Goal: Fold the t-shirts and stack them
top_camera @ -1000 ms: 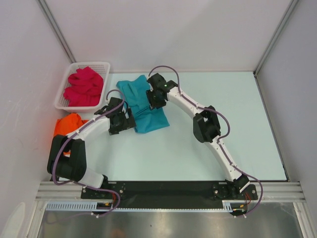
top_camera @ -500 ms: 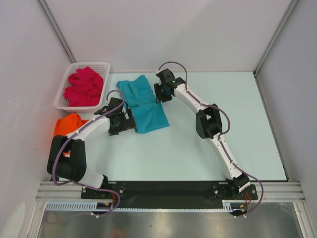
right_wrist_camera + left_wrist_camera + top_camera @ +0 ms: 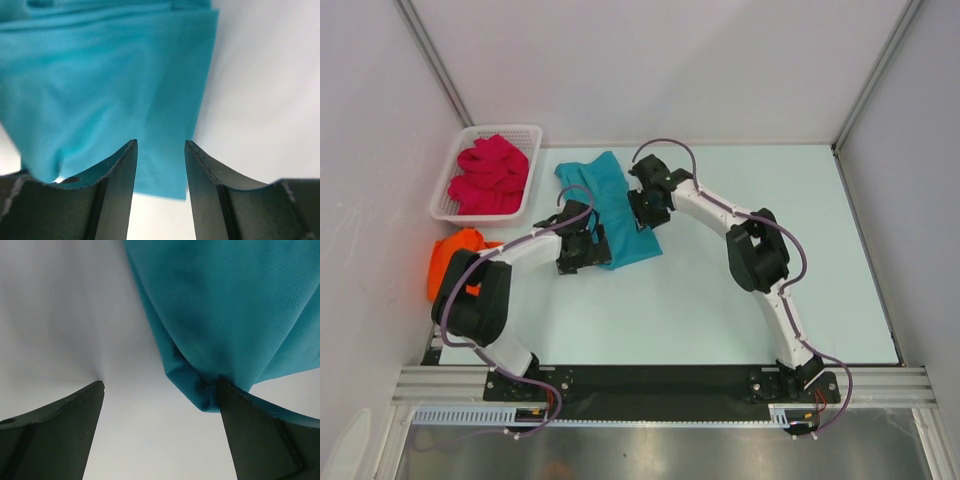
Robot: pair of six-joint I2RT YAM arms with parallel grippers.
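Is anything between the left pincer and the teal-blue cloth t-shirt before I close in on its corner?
Nothing visible does. The left pincer stands open with only white tabletop showing in its gap, and the bunched corner of the teal-blue cloth t-shirt lies right at the edge of that gap.

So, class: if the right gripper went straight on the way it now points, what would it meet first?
The teal t-shirt: its cloth lies straight ahead of the open right gripper. It looks close, though depth is unclear.
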